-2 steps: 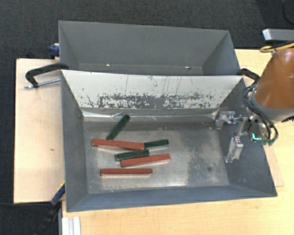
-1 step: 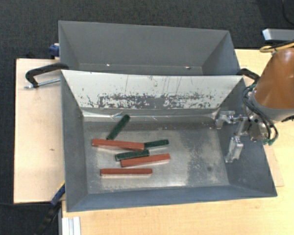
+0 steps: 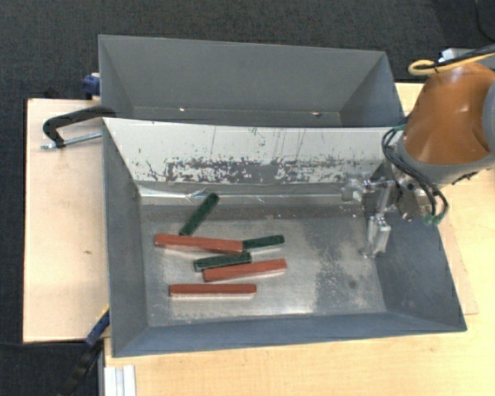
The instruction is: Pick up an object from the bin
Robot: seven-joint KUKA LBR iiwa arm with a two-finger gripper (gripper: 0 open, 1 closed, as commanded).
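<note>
My gripper (image 3: 377,239) hangs over the right part of the bin floor, fingers pointing down and spread apart, with nothing between them. The nearest loose things lie well to its left: a red-brown flat stick (image 3: 244,270), a dark green stick (image 3: 222,261) just above it, and a short dark green stick (image 3: 264,242).
Further left lie a long red-brown stick (image 3: 198,242), another red-brown stick (image 3: 212,289) near the front wall, and a dark green stick (image 3: 200,214) leaning toward the back wall. Bare bin floor lies under and around the gripper.
</note>
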